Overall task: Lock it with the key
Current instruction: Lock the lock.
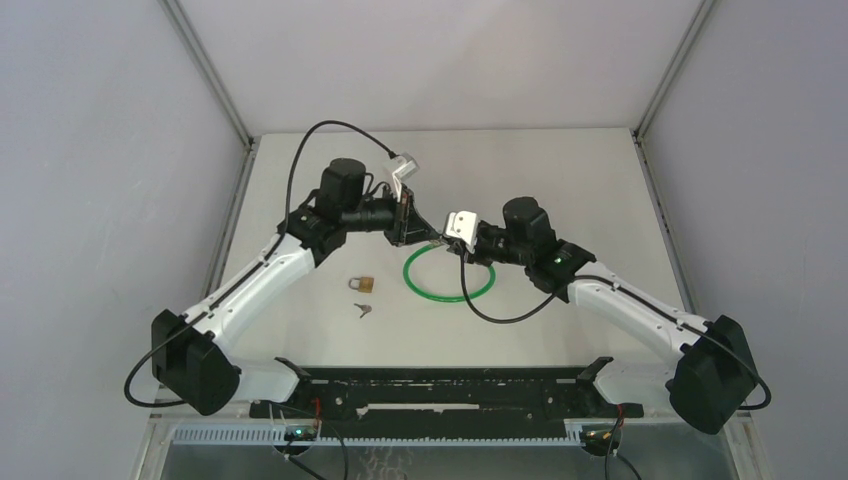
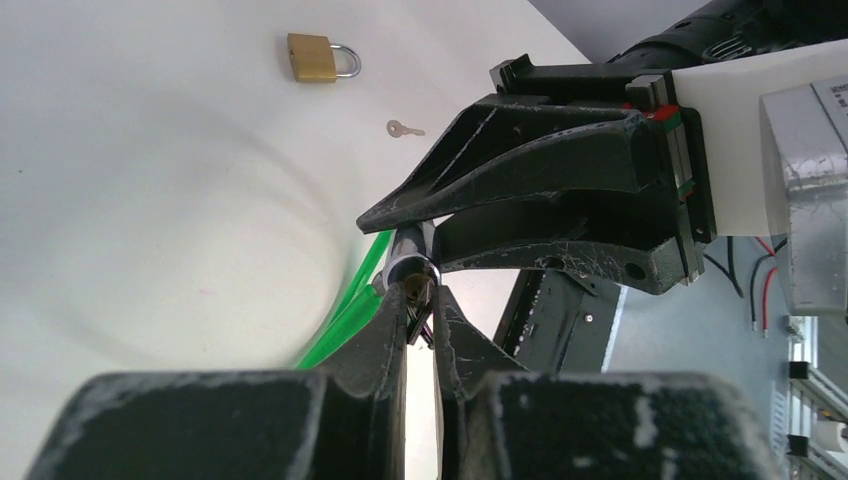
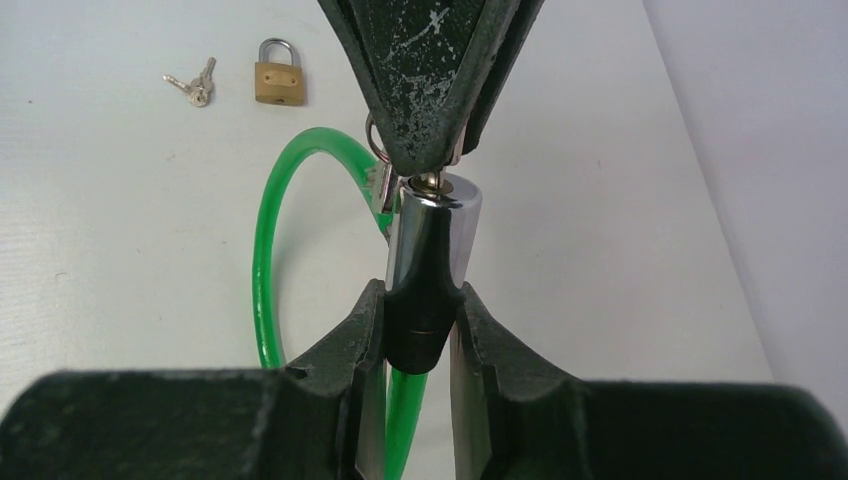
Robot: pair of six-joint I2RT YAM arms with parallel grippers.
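Chrome lock cylinder on green cable (image 3: 432,250): clenched in our right end effector (image 3: 421,312).
Small metal key (image 3: 432,181): our left end effector (image 2: 421,305) pinches it at the cylinder's mouth.

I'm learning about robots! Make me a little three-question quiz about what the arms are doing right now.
1. True or false: the right gripper is shut on the chrome cylinder of the cable lock.
2. What does the left gripper pinch at the cylinder's end? A) a key B) a coin C) a screwdriver
3. Fill in: the brass padlock lies on the table, ___ the loop of green cable (inside or outside).

Key: 1 true; 2 A; 3 outside.
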